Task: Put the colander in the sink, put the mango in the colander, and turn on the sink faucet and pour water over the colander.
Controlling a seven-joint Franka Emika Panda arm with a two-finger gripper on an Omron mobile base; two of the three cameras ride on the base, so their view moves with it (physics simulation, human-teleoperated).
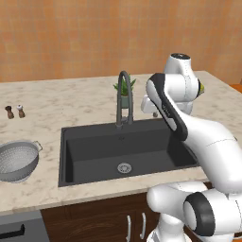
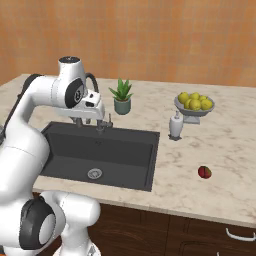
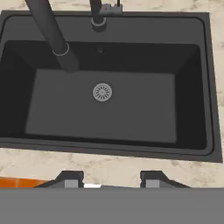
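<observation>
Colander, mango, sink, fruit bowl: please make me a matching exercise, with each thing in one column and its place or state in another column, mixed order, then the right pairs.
Things:
1. colander
2. mango
3. sink
4. fruit bowl

Places or states:
A. holds yellow fruit, at the back of the counter behind the soap dispenser
B. lies alone on the counter right of the sink
C. stands on the counter left of the sink
D. dark basin with nothing in it

Pairs: 1-C, 2-B, 3-D, 4-A
</observation>
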